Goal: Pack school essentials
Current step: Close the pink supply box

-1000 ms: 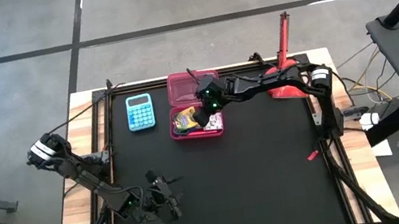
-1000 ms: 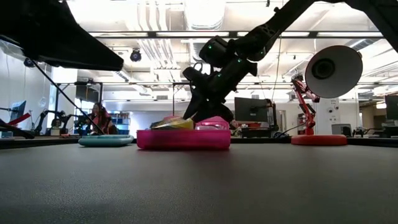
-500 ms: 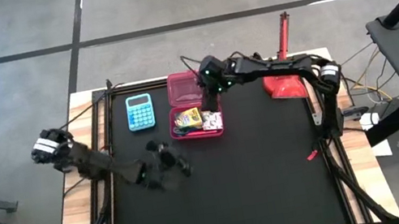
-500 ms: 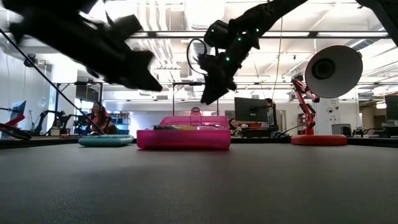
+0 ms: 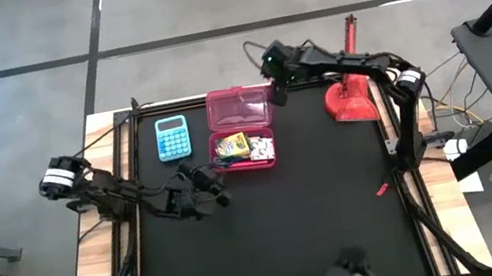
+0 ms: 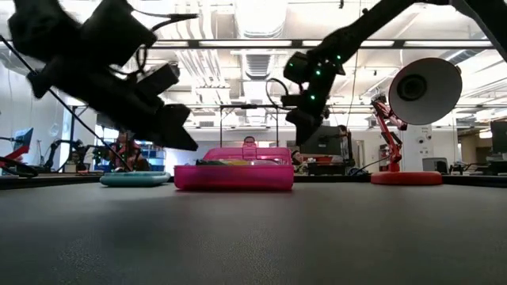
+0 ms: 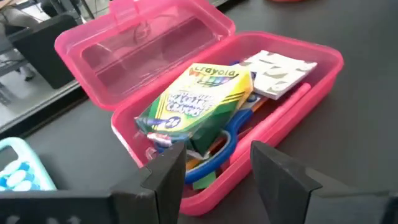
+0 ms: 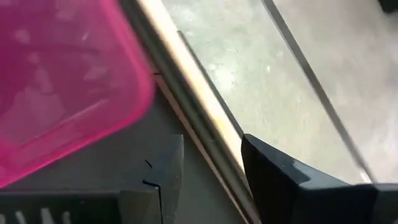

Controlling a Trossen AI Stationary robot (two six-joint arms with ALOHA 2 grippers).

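An open pink case [image 5: 240,131] lies at the table's far middle, its lid [image 5: 238,108] flat on the far side. Its tray [image 7: 292,93] holds school essentials: a yellow-green crayon box [image 7: 199,99], a white pack [image 7: 273,71], blue-handled scissors [image 7: 229,144] and a pink pencil [image 7: 287,99]. My left gripper [image 5: 213,179] [image 7: 214,171] hovers open and empty at the tray's near-left corner. My right gripper [image 5: 274,92] [image 8: 211,168] hangs open and empty above the table's far edge, just off the lid's [image 8: 56,81] far-right corner.
A light-blue calculator [image 5: 173,137] lies left of the case. A red desk lamp [image 5: 351,99] stands at the far right. A small red piece [image 5: 383,191] lies near the right edge. The black mat's middle and near half are bare.
My left gripper has swung from the near-left of the table toward the far edge, up to the case. My right gripper has risen out of the tray and moved toward the far right corner, turning as it went. The crayon box, earlier tilted above the rim, now lies lower in the tray.
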